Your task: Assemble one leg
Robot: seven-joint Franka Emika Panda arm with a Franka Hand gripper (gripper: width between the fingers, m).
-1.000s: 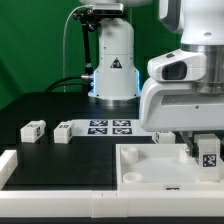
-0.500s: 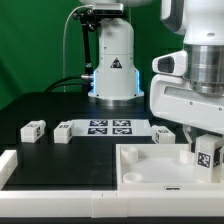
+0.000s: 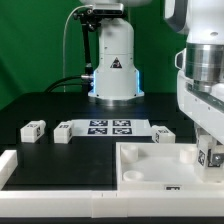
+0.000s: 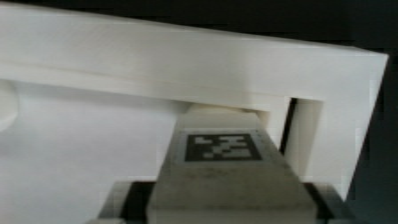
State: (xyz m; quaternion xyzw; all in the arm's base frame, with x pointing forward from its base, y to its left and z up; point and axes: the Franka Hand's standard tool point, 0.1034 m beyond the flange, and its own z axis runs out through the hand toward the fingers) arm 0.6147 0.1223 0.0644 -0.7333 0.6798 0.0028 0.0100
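My gripper (image 3: 210, 160) is at the exterior view's right, shut on a leg (image 3: 211, 156), a small white block with a black-and-white tag. It holds the leg at the right front corner of the large white square panel (image 3: 145, 165). In the wrist view the leg (image 4: 222, 148) sticks out between my dark fingers (image 4: 135, 200), its far end at the corner of the panel's raised wall (image 4: 178, 55). Whether the leg touches the panel is hidden. Three more legs lie on the black table: two at the left (image 3: 34, 129) (image 3: 64, 131) and one near the panel (image 3: 163, 135).
The marker board (image 3: 110, 126) lies behind the panel, in front of the robot base (image 3: 113, 65). A white L-shaped rail (image 3: 10, 168) runs along the table's front left edge. The black table surface (image 3: 60, 155) lies between the rail and the legs.
My gripper has turned in place with the leg in it. The loose legs and the panel have not moved.
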